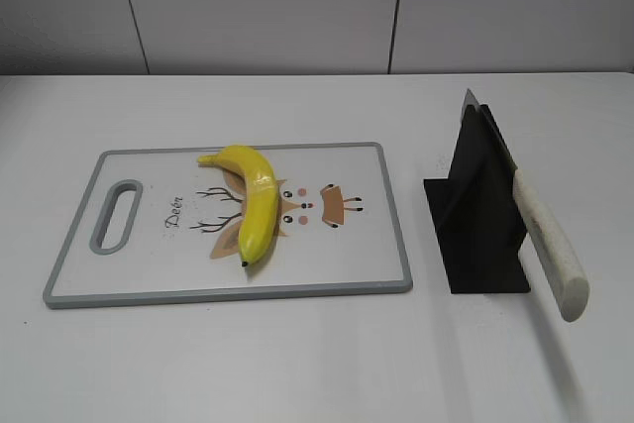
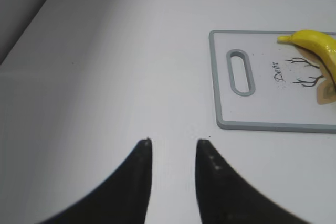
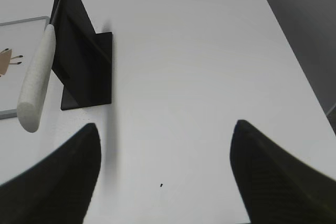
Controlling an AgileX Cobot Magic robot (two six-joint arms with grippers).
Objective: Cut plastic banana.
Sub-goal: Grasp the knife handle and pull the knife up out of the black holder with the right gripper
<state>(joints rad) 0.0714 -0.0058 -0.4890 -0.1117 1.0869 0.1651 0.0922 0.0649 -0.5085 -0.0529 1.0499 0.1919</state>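
Note:
The plastic banana (image 1: 253, 200) lies on the white cutting board (image 1: 129, 274), black tip toward the front edge; its stem end also shows in the left wrist view (image 2: 317, 45). A knife with a white handle (image 1: 550, 245) leans in a black stand (image 1: 480, 215), handle toward the front; it also shows in the right wrist view (image 3: 37, 85). My left gripper (image 2: 173, 142) is open and empty over bare table left of the board (image 2: 262, 124). My right gripper (image 3: 165, 127) is wide open and empty, right of the stand (image 3: 86, 66). Neither gripper shows in the exterior view.
The board has a grey rim, a handle slot (image 1: 117, 215) at its left end and a deer drawing. The white table (image 1: 297, 364) ends at a grey wall behind. The table's right edge shows in the right wrist view (image 3: 294, 61).

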